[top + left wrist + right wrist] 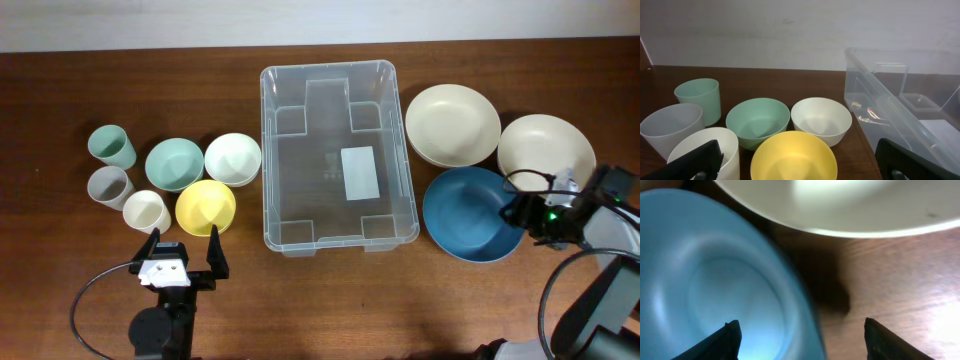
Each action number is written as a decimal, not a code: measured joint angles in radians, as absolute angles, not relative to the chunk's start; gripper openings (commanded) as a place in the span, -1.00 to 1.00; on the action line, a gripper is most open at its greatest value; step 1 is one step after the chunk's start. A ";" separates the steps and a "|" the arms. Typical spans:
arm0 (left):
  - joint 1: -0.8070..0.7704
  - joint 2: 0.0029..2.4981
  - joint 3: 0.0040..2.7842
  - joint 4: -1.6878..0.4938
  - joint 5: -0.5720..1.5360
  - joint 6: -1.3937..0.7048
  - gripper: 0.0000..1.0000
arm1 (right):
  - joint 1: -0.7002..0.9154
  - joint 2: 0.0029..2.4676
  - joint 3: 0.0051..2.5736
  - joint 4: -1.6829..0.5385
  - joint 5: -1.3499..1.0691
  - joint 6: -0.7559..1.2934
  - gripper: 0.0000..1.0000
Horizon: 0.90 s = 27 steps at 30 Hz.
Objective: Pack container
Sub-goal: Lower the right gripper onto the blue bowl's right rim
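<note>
The clear plastic container stands in the middle of the table, holding only its white base label; its left wall shows in the left wrist view. My left gripper is open and empty, just in front of a yellow bowl; in the left wrist view that bowl lies between the fingers. My right gripper is open over the right rim of a blue bowl. In the right wrist view one finger is over the blue bowl, the other over the table.
Left of the container are a green cup, a grey cup, a white cup, a green bowl and a white bowl. Right of it are two cream bowls.
</note>
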<state>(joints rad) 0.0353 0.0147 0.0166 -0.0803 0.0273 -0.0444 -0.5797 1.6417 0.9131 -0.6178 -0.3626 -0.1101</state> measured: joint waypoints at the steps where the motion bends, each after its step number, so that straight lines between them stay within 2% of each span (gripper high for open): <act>1: 0.035 0.015 0.017 -0.080 0.027 -0.044 1.00 | -0.564 1.643 0.913 -0.616 -0.348 -0.112 0.33; 4: 0.035 0.015 0.017 -0.080 0.027 -0.044 0.99 | -0.532 1.643 0.913 -0.616 -0.307 -0.113 0.16; 11: 0.035 0.015 0.017 -0.081 0.027 -0.044 1.00 | -0.514 1.643 0.913 -0.623 -0.236 -0.116 0.03; 23: 0.035 0.015 0.017 -0.080 0.027 -0.044 0.99 | -0.514 1.643 0.913 -0.628 -0.200 -0.117 -0.68; 27: 0.035 0.015 0.017 -0.080 0.027 -0.044 0.99 | -0.514 1.643 0.912 -0.628 -0.199 -0.117 -0.69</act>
<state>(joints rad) 0.0353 0.0147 0.0166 -0.0803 0.0273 -0.0444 -0.5140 1.6432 0.9123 -0.6285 -0.1986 -0.1165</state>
